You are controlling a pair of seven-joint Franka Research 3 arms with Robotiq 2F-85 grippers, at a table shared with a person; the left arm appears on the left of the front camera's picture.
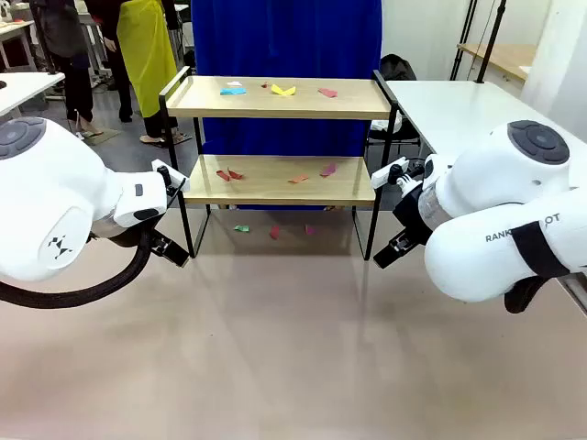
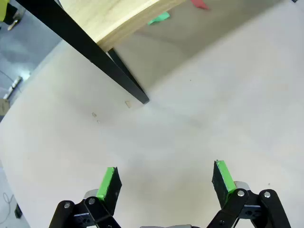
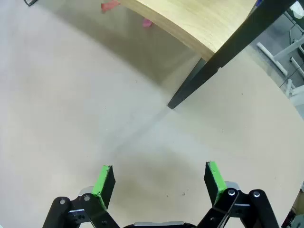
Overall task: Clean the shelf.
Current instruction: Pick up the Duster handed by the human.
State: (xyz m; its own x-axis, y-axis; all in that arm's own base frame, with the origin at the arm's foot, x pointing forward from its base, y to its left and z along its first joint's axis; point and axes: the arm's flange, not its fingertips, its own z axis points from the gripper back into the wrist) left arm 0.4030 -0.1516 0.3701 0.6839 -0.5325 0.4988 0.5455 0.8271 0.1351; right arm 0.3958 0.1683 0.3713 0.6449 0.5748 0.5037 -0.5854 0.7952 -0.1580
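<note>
Judging coloured scraps point(image 1: 283, 90) on shelf point(image 1: 293, 108) feather-light, flimsy; we would pinch raised edges. Wide open, empty: left pincer point(image 2: 166, 178), right pincer point(image 3: 159, 178).

The shelf point(image 1: 280, 137) — upright, two wood boards — strewn with scraps.

Light wood boards and a thin black frame on the shelf point(image 1: 280, 108). Up top sit a yellow scrap point(image 1: 283, 90), a light blue scrap point(image 1: 232, 91) and a pink scrap point(image 1: 327, 93). Lower down there are red bits point(image 1: 229, 174) and an orange bit point(image 1: 298, 179). A green scrap point(image 1: 241, 228) lies on the beige table point(image 1: 275, 348), with a deep blue curtain point(image 1: 284, 37) behind. The left end effector point(image 2: 166, 175) and right end effector point(image 3: 159, 178) are black with bright green pads point(image 2: 108, 183).
</note>
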